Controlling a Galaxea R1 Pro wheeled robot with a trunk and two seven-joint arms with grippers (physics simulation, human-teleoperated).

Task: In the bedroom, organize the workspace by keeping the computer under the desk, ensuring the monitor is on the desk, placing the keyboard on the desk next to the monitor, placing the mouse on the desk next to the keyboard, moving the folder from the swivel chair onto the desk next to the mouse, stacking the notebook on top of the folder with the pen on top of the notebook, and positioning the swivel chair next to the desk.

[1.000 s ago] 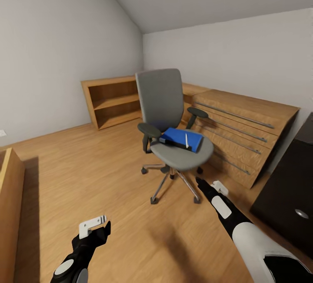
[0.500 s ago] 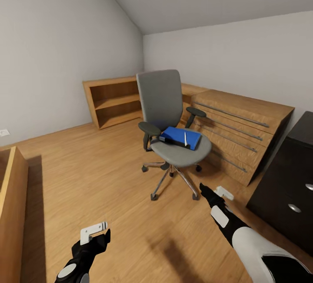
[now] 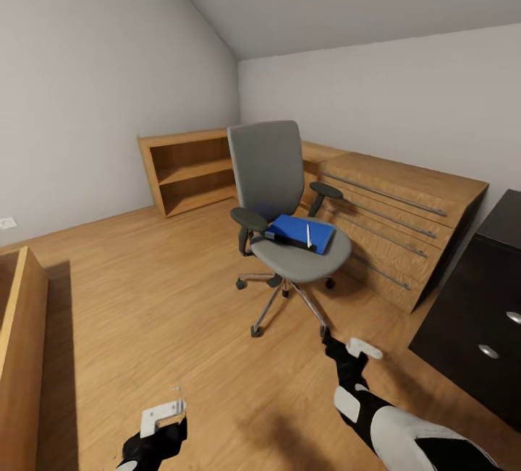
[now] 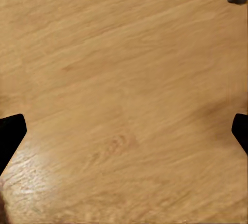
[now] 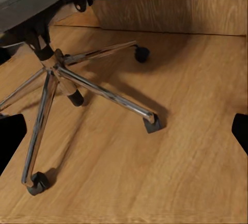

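Approach to the swivel chair, with the folder transfer not yet begun

Going left to right: the left tool (image 3: 163, 417) hangs low over the wooden floor (image 3: 145, 297), spread wide and empty; the swivel chair (image 3: 278, 196) stands mid-room with the blue folder (image 3: 300, 231) on its seat and the pen (image 3: 308, 234) lying on top; the right tool (image 3: 346, 348), also wide open and empty, points at the chair's chrome base; the black drawer cabinet (image 3: 481, 297) sits at far right; next, I judge, a reach up to the folder.
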